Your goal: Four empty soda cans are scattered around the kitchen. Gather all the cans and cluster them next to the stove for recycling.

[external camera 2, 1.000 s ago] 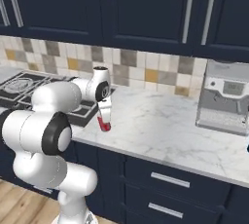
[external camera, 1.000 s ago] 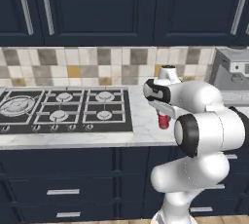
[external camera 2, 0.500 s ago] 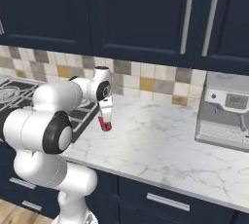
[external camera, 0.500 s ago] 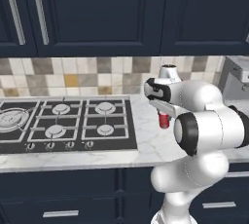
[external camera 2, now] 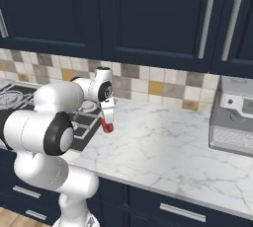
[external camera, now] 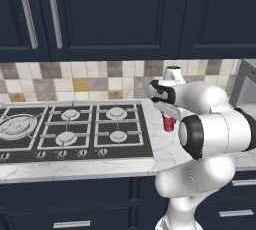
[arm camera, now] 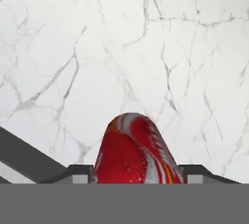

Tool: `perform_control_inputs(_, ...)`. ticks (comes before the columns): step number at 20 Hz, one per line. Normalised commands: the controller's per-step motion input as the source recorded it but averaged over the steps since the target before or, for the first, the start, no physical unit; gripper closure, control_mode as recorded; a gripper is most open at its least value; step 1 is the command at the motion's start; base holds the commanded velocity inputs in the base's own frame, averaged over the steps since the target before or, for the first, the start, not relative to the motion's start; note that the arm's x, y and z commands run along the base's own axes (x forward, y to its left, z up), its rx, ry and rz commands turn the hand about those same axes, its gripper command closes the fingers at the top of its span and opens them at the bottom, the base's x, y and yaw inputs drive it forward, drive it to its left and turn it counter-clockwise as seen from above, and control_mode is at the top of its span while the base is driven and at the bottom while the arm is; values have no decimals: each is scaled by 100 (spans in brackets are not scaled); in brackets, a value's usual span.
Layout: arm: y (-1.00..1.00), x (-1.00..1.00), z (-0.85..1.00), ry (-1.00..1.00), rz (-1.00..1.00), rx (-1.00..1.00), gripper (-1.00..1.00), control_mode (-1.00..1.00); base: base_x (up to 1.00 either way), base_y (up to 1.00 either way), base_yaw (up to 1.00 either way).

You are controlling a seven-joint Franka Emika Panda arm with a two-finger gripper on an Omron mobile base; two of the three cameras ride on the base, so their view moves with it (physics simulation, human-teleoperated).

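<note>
I have the small red soda can with white and yellow markings (arm camera: 138, 150) pinched between the two tips of the end effector (arm camera: 138, 172), hanging just above the white marble worktop (external camera 2: 163, 142), close to the right edge of the flat black gas stove with grey grates (external camera: 75, 131). From both base cameras the can (external camera: 169, 123) looks clear of the stone, though I cannot tell by how little.

I judge it light and thin-walled: empty, it will dent under a hard squeeze, and its smooth painted side could slip or twist. The middle of the body, across its width, seems the right place to hold, but the tips appear to sit near the can's upper end.

The hand camera gives me the can's printed skin and a dark wedge at lower left, probably the stove's edge. The left base camera shows the burners and knobs and the gap between can and stove. The right base camera (external camera 2: 106, 126) adds the open worktop and a steel coffee machine (external camera 2: 232, 122) well apart to the right.
</note>
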Motion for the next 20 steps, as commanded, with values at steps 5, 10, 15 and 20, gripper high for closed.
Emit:
perform_control_inputs(5, 0, 0, 0, 0, 0, 0, 100, 100, 1, 1, 0)
perform_control_inputs(10, 0, 0, 0, 0, 0, 0, 100, 100, 0, 0, 0)
perform_control_inputs(15, 0, 0, 0, 0, 0, 0, 100, 100, 0, 0, 0)
perform_control_inputs(20, 0, 0, 0, 0, 0, 0, 100, 100, 0, 0, 0)
